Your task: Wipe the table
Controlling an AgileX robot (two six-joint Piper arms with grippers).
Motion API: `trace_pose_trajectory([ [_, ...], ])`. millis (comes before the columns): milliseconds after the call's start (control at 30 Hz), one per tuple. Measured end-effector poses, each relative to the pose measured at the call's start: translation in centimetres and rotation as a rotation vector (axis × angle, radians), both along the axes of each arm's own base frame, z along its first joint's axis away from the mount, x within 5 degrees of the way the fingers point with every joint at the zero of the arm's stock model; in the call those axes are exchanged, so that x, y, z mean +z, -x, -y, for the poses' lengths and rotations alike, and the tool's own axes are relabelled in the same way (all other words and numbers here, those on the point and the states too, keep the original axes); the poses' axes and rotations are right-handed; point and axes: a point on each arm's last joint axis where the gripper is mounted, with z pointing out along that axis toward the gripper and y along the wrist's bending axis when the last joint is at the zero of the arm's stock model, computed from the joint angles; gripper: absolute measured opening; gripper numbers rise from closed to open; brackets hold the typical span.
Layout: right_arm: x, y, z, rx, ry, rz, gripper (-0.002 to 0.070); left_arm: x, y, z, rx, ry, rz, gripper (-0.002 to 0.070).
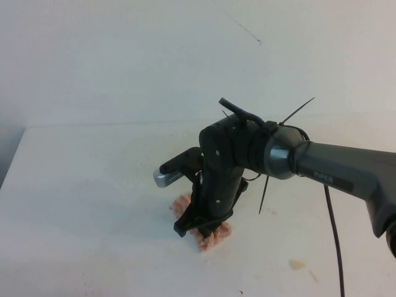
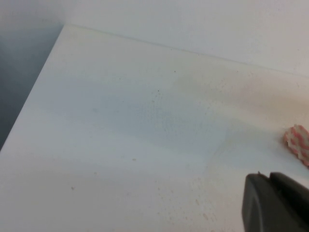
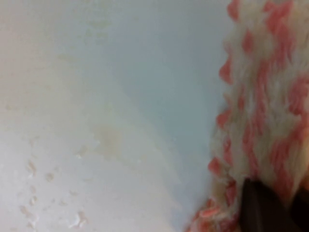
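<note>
A fluffy pink-and-white cloth (image 1: 213, 238) lies bunched on the white table (image 1: 93, 204), a little right of the middle. My right gripper (image 1: 201, 228) points straight down onto it, shut on the cloth and pressing it against the table. In the right wrist view the cloth (image 3: 263, 106) fills one side, with the dark right gripper (image 3: 288, 205) sunk into its pile. An edge of the cloth (image 2: 298, 145) shows in the left wrist view. My left gripper (image 2: 267, 178) hovers over bare table short of it, fingers together and holding nothing.
A small brownish stain (image 1: 297, 265) marks the table near its front right. The right wrist view shows a faint yellowish smear (image 3: 108, 137) and small crumbs (image 3: 34, 179) beside the cloth. A black cable (image 1: 334, 235) hangs from the right arm. The table's left edge (image 2: 34, 92) drops off.
</note>
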Motion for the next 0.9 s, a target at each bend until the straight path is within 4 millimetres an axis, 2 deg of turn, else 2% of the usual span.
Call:
trace_pose_trajectory([
  [200, 0.0, -1.1, 1.3, -0.081, -0.007, -0.003, -0.0003, 0.0, 0.0, 0.0, 0.0, 0.0, 0.0, -0.0003],
  [400, 0.0, -2.8, 3.5, -0.179, -0.011, -0.012, -0.0003, 0.0, 0.0, 0.0, 0.0, 0.0, 0.0, -0.0003],
  [633, -0.1, -4.7, 6.8, -0.438, -0.013, -0.059, -0.0003, 0.0, 0.0, 0.0, 0.0, 0.0, 0.0, -0.0003],
  [767, -0.3, -5.1, 8.8, -0.525, 0.089, -0.063, -0.0003, 0.0, 0.0, 0.0, 0.0, 0.0, 0.0, -0.0003],
  [800, -0.7, -5.3, 8.2, -0.526, 0.052, -0.061, 0.0034, 0.0, 0.0, 0.0, 0.0, 0.0, 0.0, 0.0001],
  [833, -0.6, -4.9, 9.7, -0.525, 0.159, -0.061, -0.0003, 0.0, 0.0, 0.0, 0.0, 0.0, 0.0, -0.0003],
  [900, -1.3, -4.4, 10.8, -0.525, 0.229, -0.083, -0.0003, 0.0, 0.0, 0.0, 0.0, 0.0, 0.0, -0.0003],
])
